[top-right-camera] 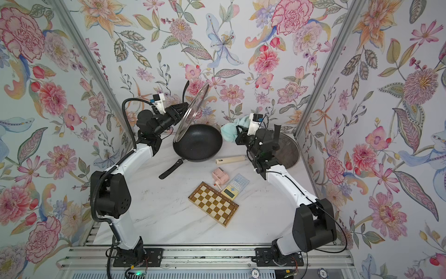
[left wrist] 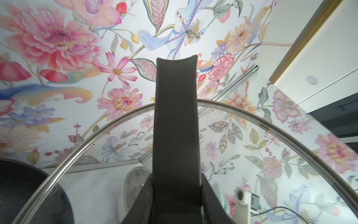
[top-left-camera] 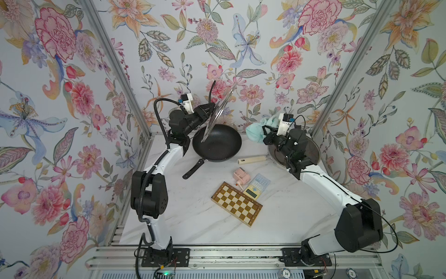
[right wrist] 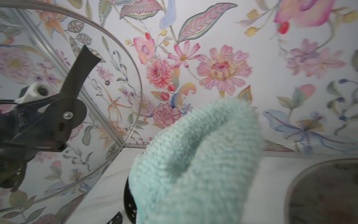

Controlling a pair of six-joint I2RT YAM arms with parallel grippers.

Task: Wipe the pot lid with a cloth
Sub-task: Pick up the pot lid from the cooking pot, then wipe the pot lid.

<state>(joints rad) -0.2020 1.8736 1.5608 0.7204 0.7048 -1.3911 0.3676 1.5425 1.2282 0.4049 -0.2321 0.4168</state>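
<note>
A glass pot lid [top-left-camera: 218, 114] [top-right-camera: 190, 113] with a steel rim stands on edge in the air above the black wok. My left gripper [top-left-camera: 209, 108] [top-right-camera: 184, 106] is shut on its black handle [left wrist: 176, 126], and its two fingers flank the handle in the left wrist view. The right gripper [top-left-camera: 266, 130] [top-right-camera: 239, 131] is shut on a bunched pale mint-green cloth [top-left-camera: 255, 131] [top-right-camera: 229, 131] [right wrist: 199, 164]. The cloth hangs to the right of the lid, apart from it. In the right wrist view the lid [right wrist: 108, 97] faces the cloth, which hides the jaws.
A black wok [top-left-camera: 217, 142] sits under the lid with its handle pointing forward. A second pan [top-left-camera: 312, 149] with a cream handle [top-left-camera: 251, 160] lies under my right arm. Nearer the front lie a checkered board [top-left-camera: 236, 204], a calculator [top-left-camera: 255, 187] and a pink gadget [top-left-camera: 240, 175].
</note>
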